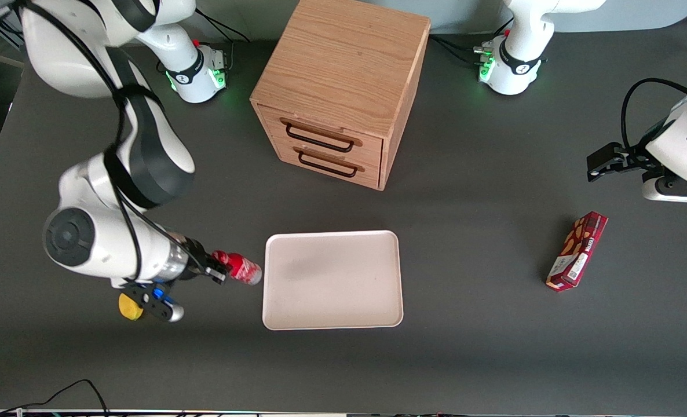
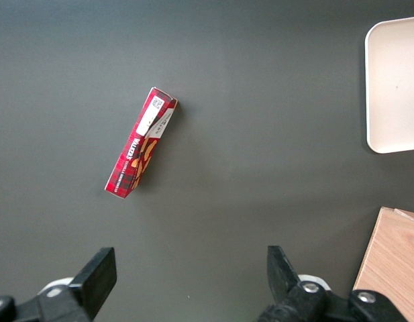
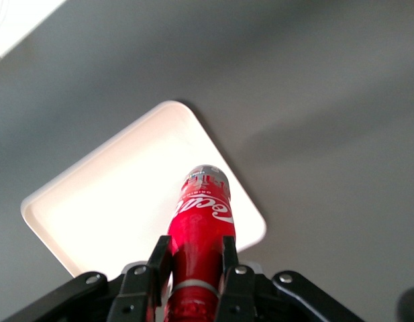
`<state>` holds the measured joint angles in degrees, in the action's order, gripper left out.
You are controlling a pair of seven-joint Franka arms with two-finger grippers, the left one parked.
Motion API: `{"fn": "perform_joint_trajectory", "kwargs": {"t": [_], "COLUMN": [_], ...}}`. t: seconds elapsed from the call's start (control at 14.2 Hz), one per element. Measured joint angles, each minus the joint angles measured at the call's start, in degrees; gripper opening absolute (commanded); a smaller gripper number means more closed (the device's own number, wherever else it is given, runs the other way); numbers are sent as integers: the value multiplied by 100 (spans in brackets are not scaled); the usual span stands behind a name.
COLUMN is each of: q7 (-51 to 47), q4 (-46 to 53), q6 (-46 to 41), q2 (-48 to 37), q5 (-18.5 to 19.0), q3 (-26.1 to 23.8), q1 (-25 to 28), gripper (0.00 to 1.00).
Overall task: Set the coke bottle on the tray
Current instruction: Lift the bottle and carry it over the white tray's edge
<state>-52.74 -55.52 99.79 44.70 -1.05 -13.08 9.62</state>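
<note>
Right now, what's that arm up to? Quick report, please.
Gripper shut on coke bottle, carried sideways beside the tray's edge at the working arm's end. Bottle not yet on tray. Nothing on the tray; snack box lies well clear.

table (image 1: 494,359): dark grey | on it: tray (image 1: 332,315), drawer cabinet (image 1: 343,75), snack box (image 1: 577,250), perhaps a yellow item (image 1: 128,307)

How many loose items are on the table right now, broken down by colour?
Red: 2, the small red coke bottle held clear of the pale tray in the right gripper, and the red rectangular snack box toward the parked arm's end
Pale pinkish-white: 1, the flat rectangular tray
Yellow: 1, a small yellow object partly hidden under the working arm
Wood brown: 1, the two-drawer wooden cabinet
Total: 5
</note>
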Motion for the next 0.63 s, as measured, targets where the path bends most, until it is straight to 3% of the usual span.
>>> {"fn": "perform_joint_trajectory", "kwargs": {"t": [0.28,0.63], "q7": [-462,-815], "q4": [189,239], "q6": [729,1057], "q2": [580,937], "q5": [29,536], "q3": [0,-2], "q1": [158,318], "gripper": [0,0]}}
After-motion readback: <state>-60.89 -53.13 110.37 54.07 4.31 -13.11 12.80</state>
